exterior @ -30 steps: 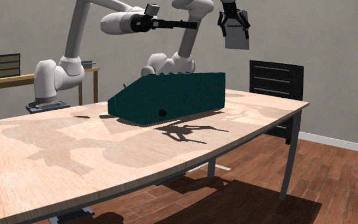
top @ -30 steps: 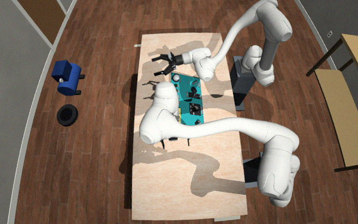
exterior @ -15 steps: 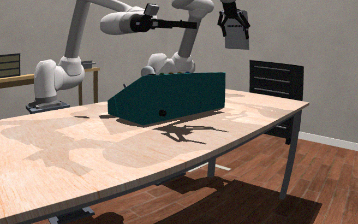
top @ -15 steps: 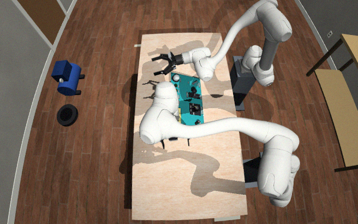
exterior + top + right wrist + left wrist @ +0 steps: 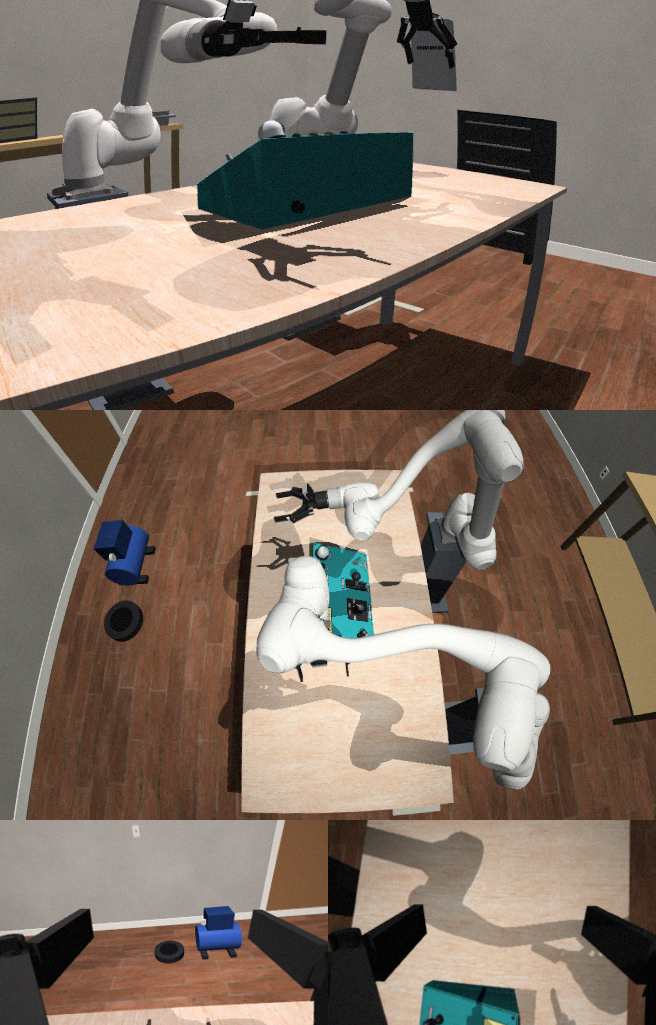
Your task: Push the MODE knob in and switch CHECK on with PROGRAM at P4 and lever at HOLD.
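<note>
The teal console (image 5: 340, 597) (image 5: 335, 172) (image 5: 453, 1001) stands on the table, partly hidden under the left arm in the top view. It shows a black ball-topped control (image 5: 356, 576) in a slot, a knob on a black square plate (image 5: 350, 616), a small dark knob (image 5: 362, 633) and a white dome (image 5: 322, 552) (image 5: 271, 129). Labels and settings are too small to read. My left gripper (image 5: 324, 675) (image 5: 431, 64) (image 5: 504, 920) is open, pointing down high beyond the console's far end. My right gripper (image 5: 277, 507) (image 5: 325, 37) (image 5: 171, 923) is open and level, above the table beyond the white-dome end.
The left arm (image 5: 300, 625) reaches over the console's middle. Several small coloured domes line the console's top; whether any is lit I cannot tell. A blue compressor (image 5: 127, 555) (image 5: 218, 936) and a black ring (image 5: 110, 620) (image 5: 158, 953) are on the floor beyond the table (image 5: 340, 790).
</note>
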`<action>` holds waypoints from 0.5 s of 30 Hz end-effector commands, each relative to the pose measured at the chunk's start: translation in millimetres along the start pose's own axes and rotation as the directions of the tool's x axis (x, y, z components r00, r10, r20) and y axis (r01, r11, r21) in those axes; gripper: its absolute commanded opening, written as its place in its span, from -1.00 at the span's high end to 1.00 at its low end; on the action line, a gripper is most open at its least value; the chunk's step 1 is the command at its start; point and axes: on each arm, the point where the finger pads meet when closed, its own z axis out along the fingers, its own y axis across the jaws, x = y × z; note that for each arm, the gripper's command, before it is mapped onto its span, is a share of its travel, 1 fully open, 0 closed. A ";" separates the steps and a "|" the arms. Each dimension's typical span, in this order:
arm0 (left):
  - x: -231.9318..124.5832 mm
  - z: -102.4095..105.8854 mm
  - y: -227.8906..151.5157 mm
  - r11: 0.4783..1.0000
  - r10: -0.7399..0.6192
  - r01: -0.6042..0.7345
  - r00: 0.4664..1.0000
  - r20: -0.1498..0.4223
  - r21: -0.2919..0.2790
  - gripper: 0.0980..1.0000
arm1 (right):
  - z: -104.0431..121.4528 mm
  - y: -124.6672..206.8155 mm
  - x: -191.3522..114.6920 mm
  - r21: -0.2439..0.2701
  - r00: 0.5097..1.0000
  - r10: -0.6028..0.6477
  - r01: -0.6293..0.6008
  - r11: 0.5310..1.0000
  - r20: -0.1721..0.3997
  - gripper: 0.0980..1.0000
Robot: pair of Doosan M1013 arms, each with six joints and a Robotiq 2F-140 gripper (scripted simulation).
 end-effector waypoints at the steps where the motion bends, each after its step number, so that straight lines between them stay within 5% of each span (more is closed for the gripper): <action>1: 3.8 -7.0 -3.5 1.000 -0.001 0.001 1.000 0.000 -0.002 -1.00 | 3.7 69.3 8.9 -0.136 1.000 0.018 -0.020 0.991 -0.017 -1.00; 10: 10.7 -20.1 -11.4 1.000 -0.001 0.001 1.000 0.000 -0.002 -1.00 | -0.8 189.5 20.4 -0.240 0.999 0.030 -0.037 0.970 -0.030 -1.00; 12: 10.7 -20.1 -11.4 1.000 -0.001 0.001 1.000 0.000 -0.002 -1.00 | -0.8 189.5 20.4 -0.240 0.999 0.030 -0.037 0.970 -0.030 -1.00; 13: 11.3 -21.3 -12.1 1.000 -0.001 0.001 1.000 0.000 -0.002 -1.00 | -5.4 228.1 23.7 -0.279 0.999 0.035 -0.043 0.959 -0.036 -1.00; 15: 12.4 -23.4 -13.4 1.000 -0.001 0.001 1.000 0.000 -0.002 -1.00 | -8.8 248.5 25.3 -0.303 0.999 0.037 -0.047 0.952 -0.039 -1.00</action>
